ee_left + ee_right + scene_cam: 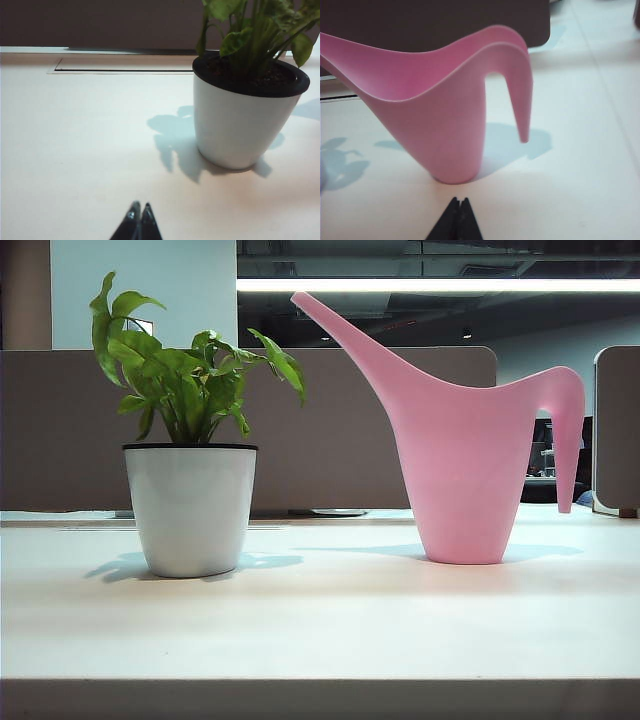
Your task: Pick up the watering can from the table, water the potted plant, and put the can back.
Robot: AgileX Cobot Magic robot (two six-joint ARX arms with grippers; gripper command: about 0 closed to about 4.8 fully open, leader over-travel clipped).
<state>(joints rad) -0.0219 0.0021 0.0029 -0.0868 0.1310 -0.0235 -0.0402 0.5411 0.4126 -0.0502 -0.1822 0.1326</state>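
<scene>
Exterior view: the potted plant (190,455) is standing upright on the left half of the pale worktop (320,630), its green leaves rising above a white pot with a black rim. The pink watering can (468,455) is standing upright on the right half, well apart from the plant, its long spout pointing up and toward the plant and its hooked handle curving down on the far side. Neither hand is appearing here.

Left wrist view: the left hand (138,220) is hovering low over bare worktop (85,150) with its two dark fingertips pressed together, gripping nothing. The potted plant (247,115) is sitting ahead of it and off to one side, casting a shadow on the surface.

Right wrist view: the right hand (458,215) is moving in the air well above the worktop, short of the watering can (445,110), fingertips closed against each other and holding nothing. The can is resting on the worktop (570,190), handle tip hanging clear of the surface.
</scene>
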